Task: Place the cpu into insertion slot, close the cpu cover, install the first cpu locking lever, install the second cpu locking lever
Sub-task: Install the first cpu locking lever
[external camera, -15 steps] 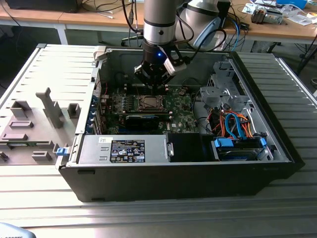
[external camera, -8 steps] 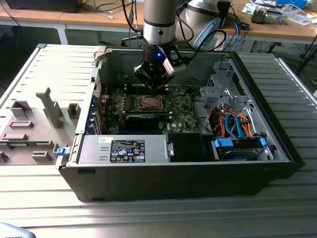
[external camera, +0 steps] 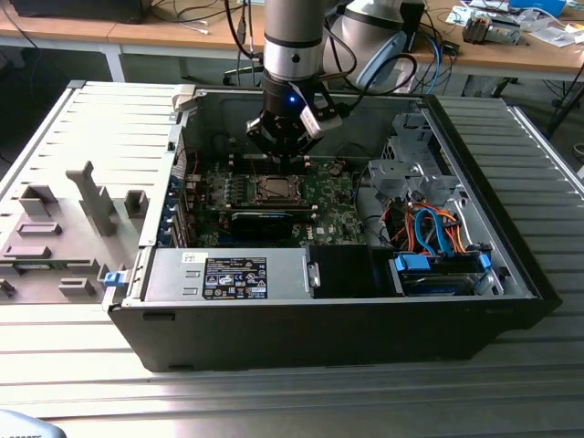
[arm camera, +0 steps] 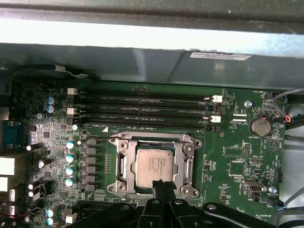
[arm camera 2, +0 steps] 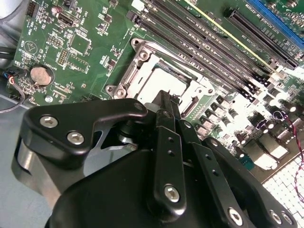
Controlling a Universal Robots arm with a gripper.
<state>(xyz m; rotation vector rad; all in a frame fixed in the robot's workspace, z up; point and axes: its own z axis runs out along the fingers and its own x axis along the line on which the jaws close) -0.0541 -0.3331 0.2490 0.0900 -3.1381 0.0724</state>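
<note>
Inside the open computer case [external camera: 511, 274], exterior view: my gripper [external camera: 285, 157] hangs just above the insertion slot [external camera: 274, 190] near the motherboard's [external camera: 333, 214] far edge. First wrist view: the cpu [arm camera: 153, 164] sits in the slot, cpu cover [arm camera: 154, 140] framing it. Second wrist view: my fingertips meet, holding nothing, at the socket's edge.
</note>
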